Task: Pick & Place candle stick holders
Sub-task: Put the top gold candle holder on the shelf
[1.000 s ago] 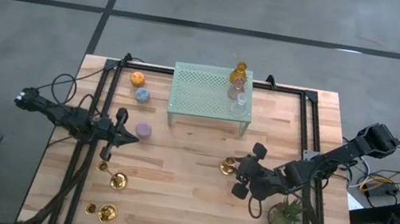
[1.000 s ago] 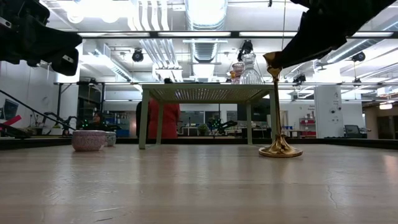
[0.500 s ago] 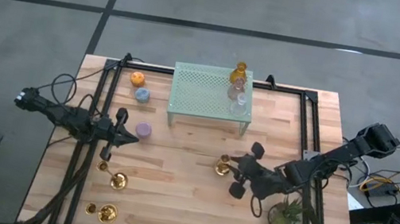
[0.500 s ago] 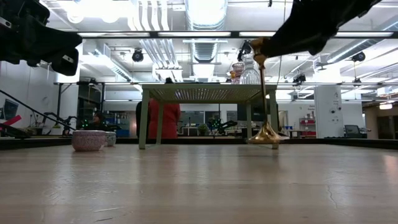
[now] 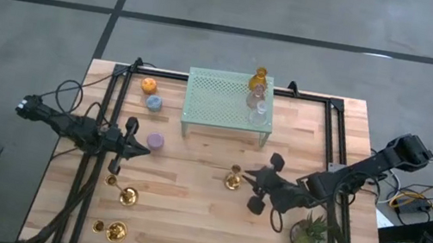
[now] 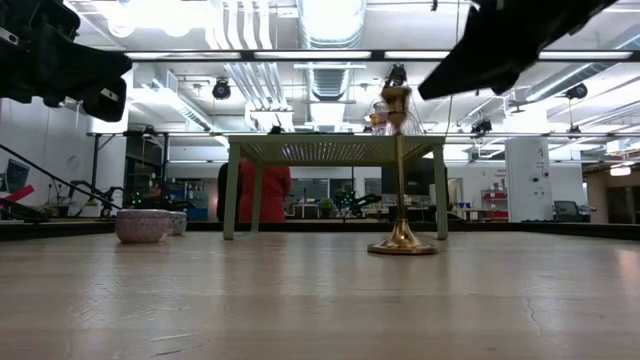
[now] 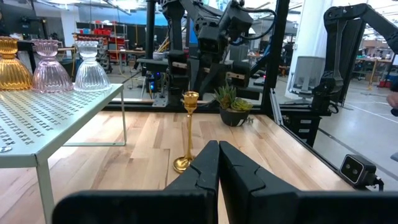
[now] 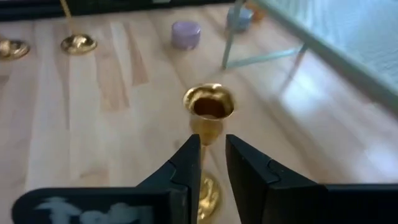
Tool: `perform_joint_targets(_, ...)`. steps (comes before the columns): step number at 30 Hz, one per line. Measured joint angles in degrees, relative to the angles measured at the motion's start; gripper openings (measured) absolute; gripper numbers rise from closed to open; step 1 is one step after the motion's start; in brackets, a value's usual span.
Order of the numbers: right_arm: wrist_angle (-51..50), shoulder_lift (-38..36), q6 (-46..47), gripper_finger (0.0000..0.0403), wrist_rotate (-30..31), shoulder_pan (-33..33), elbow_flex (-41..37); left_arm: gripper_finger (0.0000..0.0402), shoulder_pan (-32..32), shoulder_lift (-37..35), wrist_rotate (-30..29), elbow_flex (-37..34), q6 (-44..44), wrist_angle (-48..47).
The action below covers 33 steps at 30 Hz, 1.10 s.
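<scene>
Three glass cups [image 5: 257, 93] on mesh rack [image 5: 227, 99]; right gripper [image 5: 252, 180] narrow, beside gold holder [image 5: 233, 179].

**Candle holders spread across tabletop and rack**

A gold stemmed holder [image 5: 233, 179] stands upright alone on its round base near the middle of the tabletop. Two more gold holders [image 5: 127, 196] and [image 5: 116, 230] stand near the left front edge. A purple cup [image 5: 156, 141], a blue cup [image 5: 154, 103] and an orange cup [image 5: 149, 85] sit on the wood left of the rack. On the rack's right end stand amber [image 7: 12, 64], pink [image 7: 52, 66] and clear [image 7: 91, 66] glass holders in a row.
</scene>
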Motion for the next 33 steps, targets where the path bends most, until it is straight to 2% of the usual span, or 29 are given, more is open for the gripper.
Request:
perform_joint_targets(3, 0.3, 0.0, 2.9, 0.0064, -2.8, 0.0, -2.2, 0.0014, 0.0, 0.0, 0.0, 0.0, 0.0, 0.0)
perform_joint_targets(8, 3.0, 0.0, 7.8, 0.0084, -2.7, 0.0, -7.8, 0.0014, 0.0, 0.0, 0.0, 0.0, 0.0, 0.0)
perform_joint_targets(11, 10.5, 0.0, 7.7, 0.0107, -2.6, 0.0, -10.9, 0.0014, 0.0, 0.0, 0.0, 0.0, 0.0, 0.0)
perform_joint_targets(16, 27.0, 2.6, 2.6, 0.0155, -2.3, -0.2, -15.6, 0.0014, 0.0, 0.0, 0.0, 0.0, 0.0, 0.0)
perform_joint_targets(19, 32.1, 5.5, 1.0, 0.0184, -1.1, -0.6, -16.0, 0.0014, 0.0, 0.0, 0.0, 0.0, 0.0, 0.0)
perform_joint_targets(25, 34.0, 12.7, -3.3, 0.0223, 4.6, -0.8, -12.4, 0.0014, 0.0, 0.0, 0.0, 0.0, 0.0, 0.0)
perform_joint_targets(29, 34.7, 15.8, -5.7, 0.0231, 7.8, -0.8, -9.7, 0.0014, 0.0, 0.2, 0.0, 0.0, 0.0, 0.0)
perform_joint_targets(33, 35.0, 16.3, -7.4, 0.0221, 9.6, -0.8, -7.9, 0.0014, 0.0, 0.2, 0.0, 0.0, 0.0, 0.0)
